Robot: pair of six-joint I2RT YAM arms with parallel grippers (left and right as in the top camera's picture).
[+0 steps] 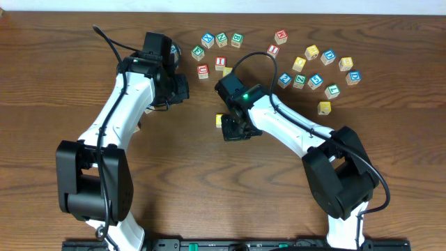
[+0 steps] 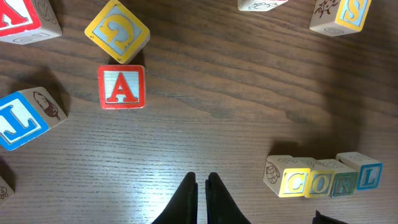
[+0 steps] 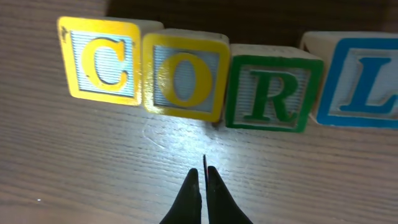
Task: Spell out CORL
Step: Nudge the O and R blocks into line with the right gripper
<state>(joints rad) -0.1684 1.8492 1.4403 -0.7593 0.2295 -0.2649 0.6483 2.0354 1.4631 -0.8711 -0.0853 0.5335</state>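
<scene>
Fingers shut on left gripper (image 2: 201, 180) and right gripper (image 3: 202, 171), nothing held. CORL (image 3: 180, 81) sits just past the right tips, L (image 3: 364, 81) cut off; overhead it's mostly hidden.

Two tools: left tool (image 2: 202, 182), right tool (image 3: 204, 175). Four lettered cubes (image 3: 184, 76) in one row just ahead of the right tool. Roughly eighteen loose cubes (image 1: 315, 81) scattered farther out, exact count unsure, some partly hidden.
</scene>
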